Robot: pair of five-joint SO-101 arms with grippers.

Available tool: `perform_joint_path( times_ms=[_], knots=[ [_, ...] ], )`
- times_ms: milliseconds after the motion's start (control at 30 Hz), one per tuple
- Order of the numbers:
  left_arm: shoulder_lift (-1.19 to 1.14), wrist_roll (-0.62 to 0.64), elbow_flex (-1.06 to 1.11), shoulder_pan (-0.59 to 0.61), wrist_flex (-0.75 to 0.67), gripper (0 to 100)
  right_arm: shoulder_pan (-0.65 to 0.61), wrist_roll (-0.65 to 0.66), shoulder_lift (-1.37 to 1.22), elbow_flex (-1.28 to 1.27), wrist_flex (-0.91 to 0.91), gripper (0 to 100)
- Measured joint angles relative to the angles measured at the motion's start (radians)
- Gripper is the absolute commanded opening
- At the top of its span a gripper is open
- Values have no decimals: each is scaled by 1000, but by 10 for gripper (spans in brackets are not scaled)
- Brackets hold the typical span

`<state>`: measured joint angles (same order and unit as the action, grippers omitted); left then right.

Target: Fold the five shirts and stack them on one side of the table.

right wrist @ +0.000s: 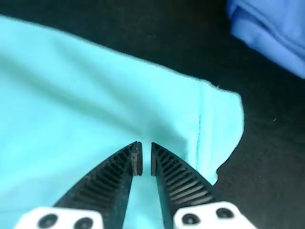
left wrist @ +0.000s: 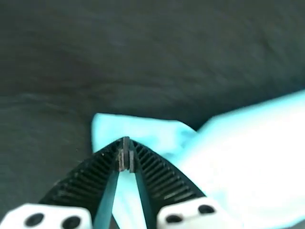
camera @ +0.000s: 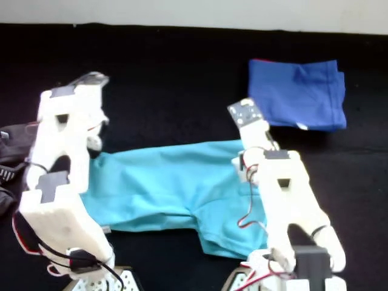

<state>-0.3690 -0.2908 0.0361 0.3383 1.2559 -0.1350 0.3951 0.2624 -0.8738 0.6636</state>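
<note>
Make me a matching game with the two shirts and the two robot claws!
1. turquoise shirt
2. blue shirt
3. left gripper
4. right gripper

A. tips a narrow gap apart, over turquoise cloth
B. folded small, lying apart
C. spread out wide
D. tips together at a turquoise corner

Pairs: 1-C, 2-B, 3-D, 4-A

Surface: a table [camera: 170,79] under a black covering.
Middle, toward the near edge: 1 turquoise shirt [camera: 176,182], spread out, its length running side to side.
Far right: 1 blue shirt [camera: 297,94], folded into a rectangle, apart from the turquoise shirt.
Left edge: a dark heap [camera: 12,145], possibly more garments.
</note>
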Motion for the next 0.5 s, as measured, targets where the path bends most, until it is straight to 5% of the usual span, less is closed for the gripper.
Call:
perform_joint_path(
  times_ms=[500],
  knots=[
    [-164, 2, -183, 89, 61, 8, 55, 48, -253, 146, -25, 44]
  ],
)
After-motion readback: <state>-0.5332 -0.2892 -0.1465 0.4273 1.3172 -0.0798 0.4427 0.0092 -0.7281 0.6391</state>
